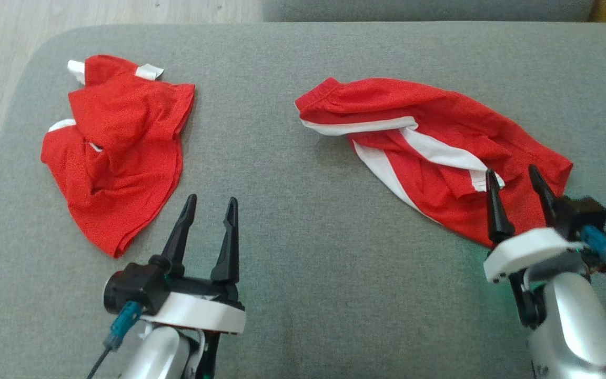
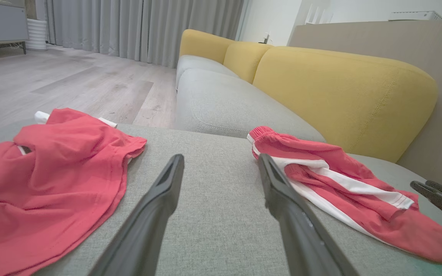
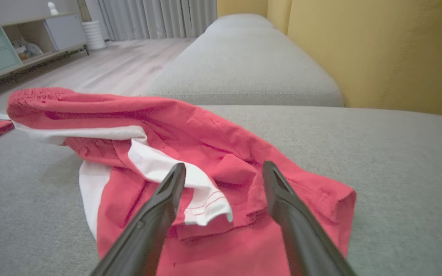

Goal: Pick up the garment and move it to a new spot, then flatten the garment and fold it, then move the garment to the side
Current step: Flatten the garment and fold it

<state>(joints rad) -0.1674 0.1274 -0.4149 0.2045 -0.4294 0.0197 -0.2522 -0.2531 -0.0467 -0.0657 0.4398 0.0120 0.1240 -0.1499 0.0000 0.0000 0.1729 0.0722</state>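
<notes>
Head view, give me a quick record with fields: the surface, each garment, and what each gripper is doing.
surface: grey cushion
left garment: red top, crumpled, on the robot's left
right garment: red shorts with white stripes, crumpled, on the robot's right
left gripper: open, over bare cushion beside the red top, holding nothing
right gripper: open, fingers over the near end of the red shorts, nothing gripped

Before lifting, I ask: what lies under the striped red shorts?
The striped red shorts rest on the grey cushion. Anything beneath their folds is covered.
</notes>
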